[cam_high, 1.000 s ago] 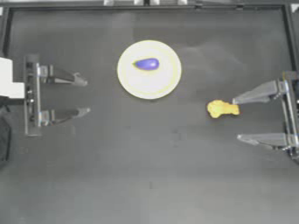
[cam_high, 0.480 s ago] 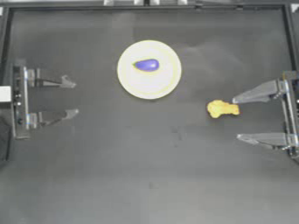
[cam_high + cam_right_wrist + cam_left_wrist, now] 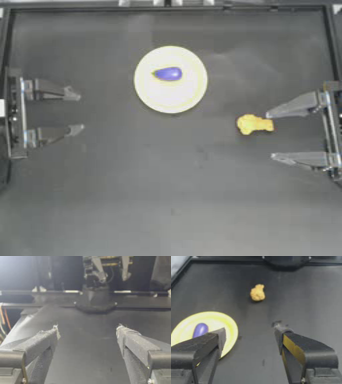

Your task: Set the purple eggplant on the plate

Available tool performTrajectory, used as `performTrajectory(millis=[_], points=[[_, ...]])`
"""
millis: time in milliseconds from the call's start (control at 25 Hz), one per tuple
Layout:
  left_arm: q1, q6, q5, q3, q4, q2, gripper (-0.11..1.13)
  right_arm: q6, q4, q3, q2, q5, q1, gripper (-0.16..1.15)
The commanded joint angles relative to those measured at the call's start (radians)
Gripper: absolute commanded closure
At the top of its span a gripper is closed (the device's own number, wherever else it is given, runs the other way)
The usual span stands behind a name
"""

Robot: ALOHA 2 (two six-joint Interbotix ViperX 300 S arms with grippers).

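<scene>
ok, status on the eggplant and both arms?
Left end effector open, parked left. Right end effector open, parked right. Purple eggplant on plate. Nothing in the way.

Orange-yellow lump (image 3: pixel 254 124) is sitting just off the right claw (image 3: pixel 272 135), at 4 o'clock from the plate (image 3: pixel 148 95); bare counter (image 3: pixel 167 200) is lying open between them.

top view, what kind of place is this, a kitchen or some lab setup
Most likely a robot test bench, not a kitchen: a bare dark table with raised edges, an open left gripper and open right gripper at its sides, and a small glossy purple eggplant on a round pale yellow plate.
</scene>
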Motion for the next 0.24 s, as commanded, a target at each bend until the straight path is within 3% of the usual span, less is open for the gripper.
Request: performTrajectory(millis=[40, 240], points=[[-0.002, 0.000, -0.006, 0.003, -0.002, -0.005, 0.10, -0.002, 0.003, -0.009, 0.005, -0.006, -0.002, -0.01], [-0.002, 0.000, -0.018, 0.021, -0.002, -0.035, 0.10, -0.002, 0.002, -0.009, 0.005, -0.006, -0.003, -0.01]])
